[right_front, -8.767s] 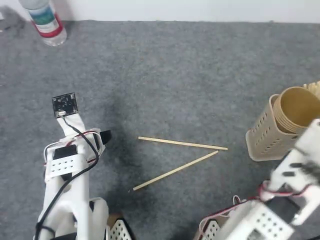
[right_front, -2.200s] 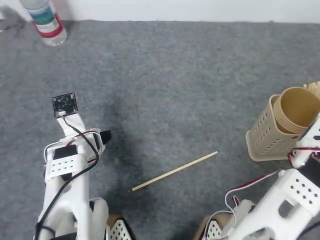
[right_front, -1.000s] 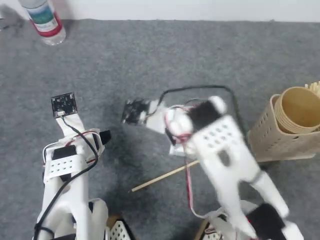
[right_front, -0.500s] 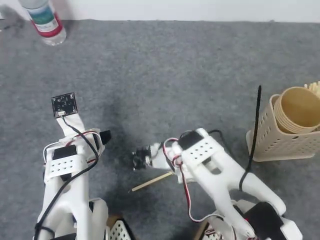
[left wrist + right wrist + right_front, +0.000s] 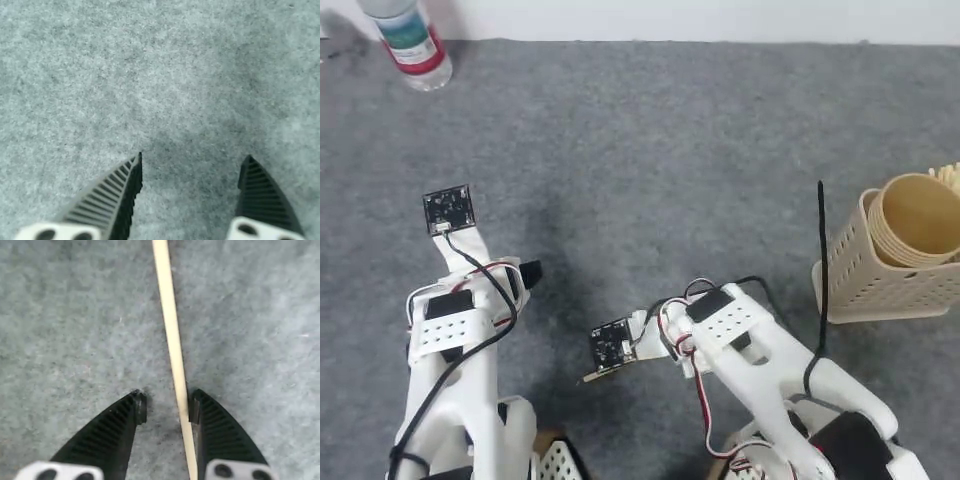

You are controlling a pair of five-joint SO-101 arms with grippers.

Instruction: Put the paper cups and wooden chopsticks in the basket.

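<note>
Grey worktop (image 5: 670, 130), one chopstick (image 5: 167, 315) left lying: my right claw (image 5: 167, 404) has swung back from the basket (image 5: 860, 280) and now straddles it, half open, nothing gripped yet. Paper cups (image 5: 918, 215) already sit in the basket, so I reckon this is the last pickup.

the chopstick (image 5: 172, 340) lies on the carpet (image 5: 700, 150) between the fingers of my right gripper (image 5: 166, 400), close against one of them. my left gripper (image 5: 193, 157) hangs to its left. the basket (image 5: 860, 285) stands at the right edge, paper cups (image 5: 918, 225) in it; a bottle (image 5: 410, 40) stands far back left.
</note>
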